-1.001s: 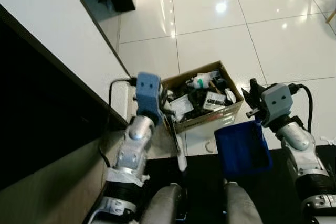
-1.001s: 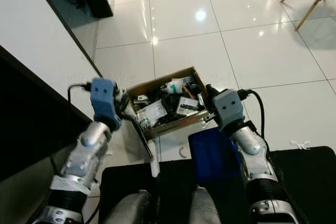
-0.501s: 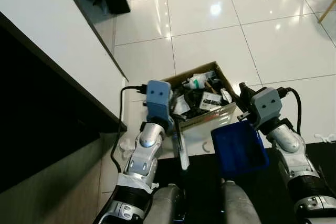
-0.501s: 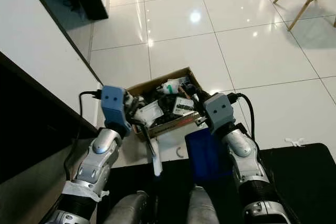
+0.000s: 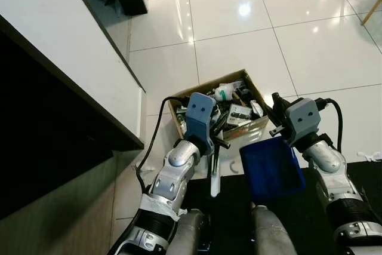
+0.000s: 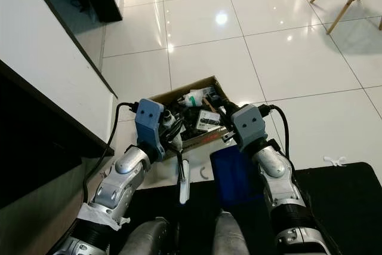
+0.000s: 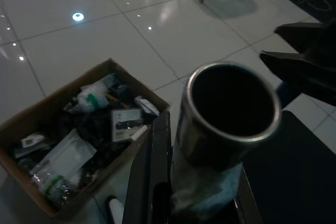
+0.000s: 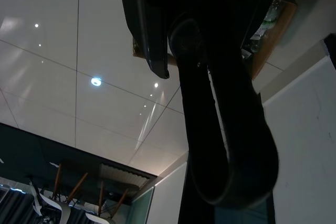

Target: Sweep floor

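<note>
Dustpan (image 5: 271, 168), blue, hangs low before the robot, its black handle (image 8: 220, 108) clamped in the right hand (image 5: 276, 114). Left hand (image 5: 216, 138) is closed on the broom tube (image 7: 226, 114). Beyond both stands a cardboard box (image 6: 156, 96) of rubbish on the tiled floor (image 5: 239, 40).

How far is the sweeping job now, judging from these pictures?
Done: each tool holds its implement. The left tool is shut on the broom handle, the right tool on the blue dustpan. The cardboard box is already full of rubbish. In hand: both implements hang just before the box. Left: a small white curved scrap lies on the tiles beside the dustpan, not yet swept in.
</note>
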`<state>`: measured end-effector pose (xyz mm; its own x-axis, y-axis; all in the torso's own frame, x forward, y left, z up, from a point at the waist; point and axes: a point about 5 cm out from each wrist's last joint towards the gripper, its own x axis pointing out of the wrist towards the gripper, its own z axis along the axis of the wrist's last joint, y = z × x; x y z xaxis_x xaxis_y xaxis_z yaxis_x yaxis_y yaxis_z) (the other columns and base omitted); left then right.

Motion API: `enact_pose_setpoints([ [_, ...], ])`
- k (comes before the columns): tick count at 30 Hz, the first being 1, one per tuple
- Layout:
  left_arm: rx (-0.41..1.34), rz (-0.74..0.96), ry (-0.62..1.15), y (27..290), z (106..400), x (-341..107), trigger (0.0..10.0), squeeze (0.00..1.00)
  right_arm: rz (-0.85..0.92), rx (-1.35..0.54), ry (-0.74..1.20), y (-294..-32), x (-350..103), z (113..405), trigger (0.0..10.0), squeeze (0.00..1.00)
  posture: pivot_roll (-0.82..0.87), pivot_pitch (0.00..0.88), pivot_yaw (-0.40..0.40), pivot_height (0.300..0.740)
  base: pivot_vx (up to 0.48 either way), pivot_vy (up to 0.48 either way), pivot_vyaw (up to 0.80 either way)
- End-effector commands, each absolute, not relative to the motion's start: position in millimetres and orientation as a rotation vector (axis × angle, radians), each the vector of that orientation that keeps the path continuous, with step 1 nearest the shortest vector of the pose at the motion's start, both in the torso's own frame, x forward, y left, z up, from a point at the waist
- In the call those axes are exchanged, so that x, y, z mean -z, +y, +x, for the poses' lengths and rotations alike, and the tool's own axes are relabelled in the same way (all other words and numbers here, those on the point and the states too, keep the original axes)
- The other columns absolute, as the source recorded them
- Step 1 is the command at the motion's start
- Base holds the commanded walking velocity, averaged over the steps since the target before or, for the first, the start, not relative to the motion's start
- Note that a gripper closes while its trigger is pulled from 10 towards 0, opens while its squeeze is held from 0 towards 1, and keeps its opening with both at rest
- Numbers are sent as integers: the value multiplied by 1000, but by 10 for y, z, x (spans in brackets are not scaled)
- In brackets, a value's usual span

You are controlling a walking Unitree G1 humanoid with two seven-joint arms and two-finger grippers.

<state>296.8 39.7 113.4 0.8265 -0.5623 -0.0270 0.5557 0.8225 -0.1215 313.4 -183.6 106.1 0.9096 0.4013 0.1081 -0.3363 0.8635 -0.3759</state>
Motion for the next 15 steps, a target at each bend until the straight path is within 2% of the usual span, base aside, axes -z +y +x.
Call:
enact_pose_setpoints([
  [1, 666, -237, 119, 188, 2865, -1082, 10000, 0, -268, -411, -69, -1735, -775, 3040, 10000, 0, -6, 279, 145, 740, 0, 0, 0],
  [15, 824, -285, 88, -51, 2852, -1309, 10000, 0, -269, -401, -75, -1754, -802, 3064, 10000, 0, -15, 276, 147, 740, 0, 0, 0],
])
